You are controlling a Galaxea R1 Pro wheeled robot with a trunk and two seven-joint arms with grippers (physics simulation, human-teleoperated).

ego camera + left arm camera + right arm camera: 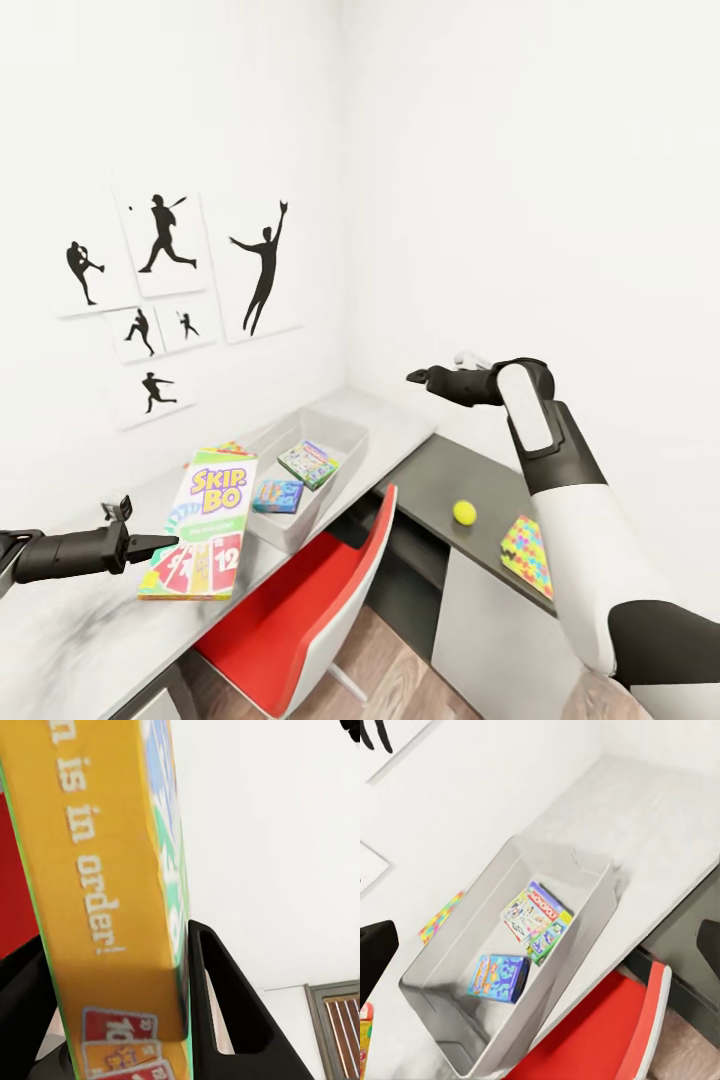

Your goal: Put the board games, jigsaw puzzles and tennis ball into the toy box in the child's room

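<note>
My left gripper is shut on the near edge of the Skip-Bo board game, whose yellow side runs between the fingers in the left wrist view. The game hangs over the table's light grey top, beside the toy box. In the toy box lie a blue board game and a green-edged one. One jigsaw puzzle peeks out behind the Skip-Bo box. The other puzzle and the tennis ball lie on the dark lower section. My right gripper hovers open above the table's corner.
A red chair is pushed under the table right below the toy box. White walls with black baseball silhouettes close off the table's far side and corner. Wood floor shows beneath the chair.
</note>
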